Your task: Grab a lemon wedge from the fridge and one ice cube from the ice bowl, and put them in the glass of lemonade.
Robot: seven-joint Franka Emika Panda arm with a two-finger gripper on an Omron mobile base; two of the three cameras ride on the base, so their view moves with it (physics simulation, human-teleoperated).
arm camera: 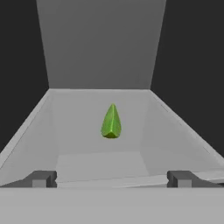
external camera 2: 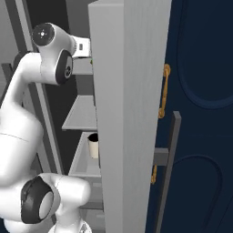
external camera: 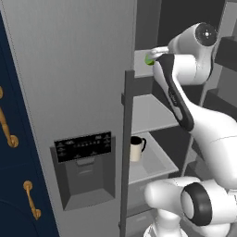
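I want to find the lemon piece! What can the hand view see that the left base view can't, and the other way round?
The hand view shows the lemon wedge's whole pointed shape lying on a pale shelf, ahead of the open gripper's two dark fingertips. The left base view shows the fridge door's dispenser panel, a cream mug on a lower shelf, the white arm and navy cabinets. Both show the wedge, just a green speck beside the arm in the left base view.

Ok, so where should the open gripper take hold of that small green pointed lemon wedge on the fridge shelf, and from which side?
Probably across the wide lower body of the small green pointed lemon wedge, not its narrow tip. Come straight ahead along the grey fridge shelf: in the hand view the wedge lies centred between the open gripper fingers, tip pointing away, with bare shelf on either side.
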